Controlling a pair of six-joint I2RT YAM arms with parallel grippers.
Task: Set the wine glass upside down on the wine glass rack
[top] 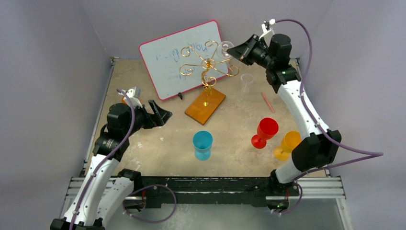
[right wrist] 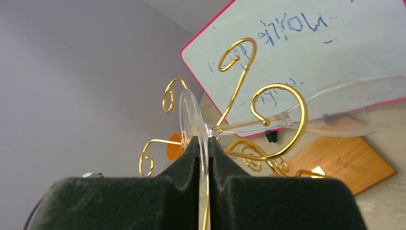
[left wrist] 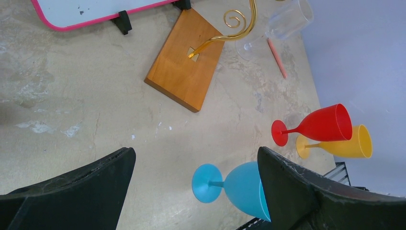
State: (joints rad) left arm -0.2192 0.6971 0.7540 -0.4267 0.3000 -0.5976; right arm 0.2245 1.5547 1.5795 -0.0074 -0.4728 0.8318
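Right arm: rising from its base at the near right corner of the tabletop [top: 158, 139], the links reach toward the far edge and the wrist bends left. This carries the right gripper [top: 238, 51] high above the surface, level with the upper scrolls of the wine glass rack [top: 208, 64]. Its padded fingers [right wrist: 189, 155] are pressed together on the rim of the round foot of the wine glass [right wrist: 249, 125], which they pinch edge-on. The glass is clear and colourless and is held off the tabletop, hanging upside down. In the right wrist view its thin stem runs away from the gripper across the opening of one gold curl, with the bowl beyond it in front of the pink-framed whiteboard [top: 182, 57]. Whether stem and wire touch cannot be told. The rack is gold wire on a twisted stem and stands on an orange-brown wooden base [left wrist: 184, 60] near the middle of the tabletop. Left arm: folded low along the left edge, with the left gripper [top: 160, 114] pointing toward the centre, jaws spread wide and holding nothing. Blue goblet [top: 203, 143], red goblet [top: 265, 132] and yellow goblet [top: 287, 144] stand upright toward the near edge. A second clear glass [top: 246, 82] stands near the far right corner.
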